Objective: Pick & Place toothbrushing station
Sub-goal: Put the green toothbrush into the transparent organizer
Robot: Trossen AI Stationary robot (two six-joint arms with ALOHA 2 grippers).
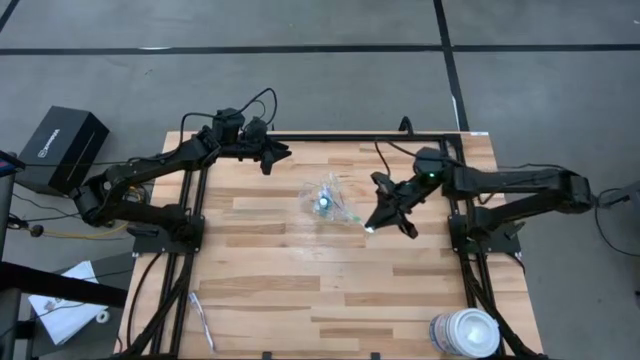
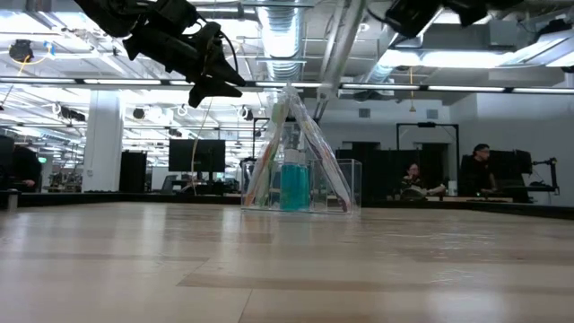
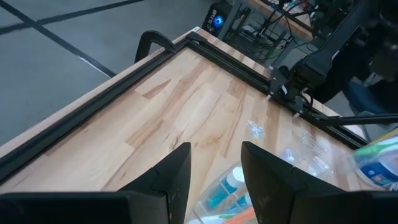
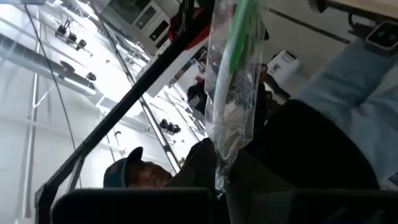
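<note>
Your right gripper point(image 1: 372, 226) is pinched shut on a light, crinkly wrapped toothbrush point(image 4: 233, 74), and has hold of the slippery film, not the stiff handle.

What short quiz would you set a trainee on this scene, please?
1. True or false: the right pincer holds nothing.
2. Where does the clear container stand? A: near the middle of the table. B: at its near left corner. C: on the floor.
3. Fill the gap: the left pincer is ____ and empty.

Key: 1 false, it is shut on a wrapped green toothbrush. 2 A. 3 open.
</note>
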